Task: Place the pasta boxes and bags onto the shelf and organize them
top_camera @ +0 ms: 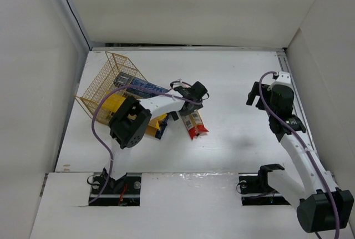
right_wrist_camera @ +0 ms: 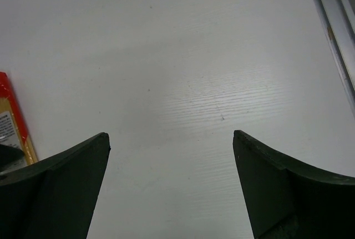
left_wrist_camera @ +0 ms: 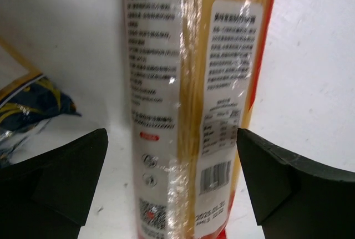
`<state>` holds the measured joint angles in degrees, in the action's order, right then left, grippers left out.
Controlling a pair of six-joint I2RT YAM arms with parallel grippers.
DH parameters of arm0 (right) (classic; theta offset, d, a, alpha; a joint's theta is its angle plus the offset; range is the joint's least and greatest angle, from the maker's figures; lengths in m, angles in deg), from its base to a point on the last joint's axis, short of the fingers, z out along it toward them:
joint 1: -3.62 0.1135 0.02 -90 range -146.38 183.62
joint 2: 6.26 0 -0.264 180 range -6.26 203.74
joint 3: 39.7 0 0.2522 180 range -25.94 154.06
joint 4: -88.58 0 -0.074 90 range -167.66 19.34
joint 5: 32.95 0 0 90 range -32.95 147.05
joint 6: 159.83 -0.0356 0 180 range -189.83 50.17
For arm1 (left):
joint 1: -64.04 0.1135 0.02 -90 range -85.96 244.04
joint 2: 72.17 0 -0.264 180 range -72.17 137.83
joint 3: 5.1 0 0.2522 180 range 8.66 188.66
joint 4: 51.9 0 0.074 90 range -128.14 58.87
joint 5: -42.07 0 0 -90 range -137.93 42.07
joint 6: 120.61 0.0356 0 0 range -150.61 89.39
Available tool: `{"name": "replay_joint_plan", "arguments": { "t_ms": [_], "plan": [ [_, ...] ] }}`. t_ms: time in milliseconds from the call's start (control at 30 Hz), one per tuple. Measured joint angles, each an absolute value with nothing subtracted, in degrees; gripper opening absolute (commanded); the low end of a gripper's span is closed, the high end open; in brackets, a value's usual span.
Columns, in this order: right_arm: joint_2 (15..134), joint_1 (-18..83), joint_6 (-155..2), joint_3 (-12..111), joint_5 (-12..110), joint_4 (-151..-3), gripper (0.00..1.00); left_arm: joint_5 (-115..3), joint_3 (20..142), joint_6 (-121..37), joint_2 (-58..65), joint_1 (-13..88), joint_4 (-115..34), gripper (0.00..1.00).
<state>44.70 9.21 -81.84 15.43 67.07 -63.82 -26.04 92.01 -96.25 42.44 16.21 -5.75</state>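
The red-and-clear pasta bag [top_camera: 194, 123] lies on the white table right of the shelf. In the left wrist view it [left_wrist_camera: 188, 100] runs lengthwise between my jaws. My left gripper [top_camera: 188, 105] [left_wrist_camera: 172, 164] is open just above it, one finger [left_wrist_camera: 61, 178] on each side, with gaps to the bag. The golden wire shelf [top_camera: 102, 81] stands at the back left with the dark blue box [top_camera: 141, 88] lying at its open side. A plain yellow bag [top_camera: 113, 106] and a yellow pack with a dark label [top_camera: 158, 125] [left_wrist_camera: 28, 106] lie beside it. My right gripper [top_camera: 255, 96] [right_wrist_camera: 172, 161] is open and empty over bare table.
White walls enclose the table on the left, back and right. A metal rail [right_wrist_camera: 333, 34] runs along the right edge near my right gripper. The left arm's body [top_camera: 130, 122] and purple cable lie over the packs in front of the shelf.
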Motion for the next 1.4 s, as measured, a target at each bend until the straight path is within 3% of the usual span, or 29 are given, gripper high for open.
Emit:
{"name": "replay_joint_plan", "arguments": {
  "t_ms": [267, 333, 367, 467, 500, 567, 600, 967, 1200, 1400],
  "plan": [
    [47.52, 8.79, -78.60, 15.43, 65.17, -64.47, 0.96, -25.74, 96.97, -96.65, 46.96, 17.65, -7.42, 1.00],
    [48.73, 8.68, -78.32, 15.43, 64.87, -64.49, 0.96, -25.91, 97.39, -96.63, 47.24, 17.96, -7.50, 0.96],
    [49.27, 8.64, -78.19, 15.43, 64.56, -64.54, 0.96, -26.07, 97.59, -96.54, 47.35, 18.07, -7.46, 0.79],
    [49.91, 8.36, -77.88, 15.43, 64.15, -64.60, 0.96, -26.26, 97.69, -95.42, 47.66, 18.50, -7.22, 0.51],
    [49.93, 8.20, -77.73, 15.43, 64.08, -64.71, 0.96, -26.42, 97.69, -94.72, 47.68, 18.70, -7.31, 0.36],
    [49.84, 8.12, -77.60, 15.43, 64.06, -64.87, 0.96, -26.85, 97.80, -93.41, 47.57, 18.94, -7.81, 0.19],
    [49.71, 8.12, -77.55, 15.43, 64.06, -64.84, 0.96, -26.87, 97.93, -92.71, 47.42, 19.03, -8.22, 0.02],
    [44.92, 8.12, -77.53, 15.43, 64.17, -65.26, 0.96, -21.94, 98.26, -73.30, 44.93, 12.30, -10.72, 0.00],
    [43.24, 7.70, -76.75, 15.12, 64.39, -65.28, 0.96, -31.09, 94.42, -49.15, 31.38, 8.58, -18.19, 0.00],
    [41.99, 7.70, -75.52, 15.03, 64.78, -65.28, 0.96, -38.28, 100.10, -30.99, 21.85, 14.68, -18.19, 0.00]
  ]
}}
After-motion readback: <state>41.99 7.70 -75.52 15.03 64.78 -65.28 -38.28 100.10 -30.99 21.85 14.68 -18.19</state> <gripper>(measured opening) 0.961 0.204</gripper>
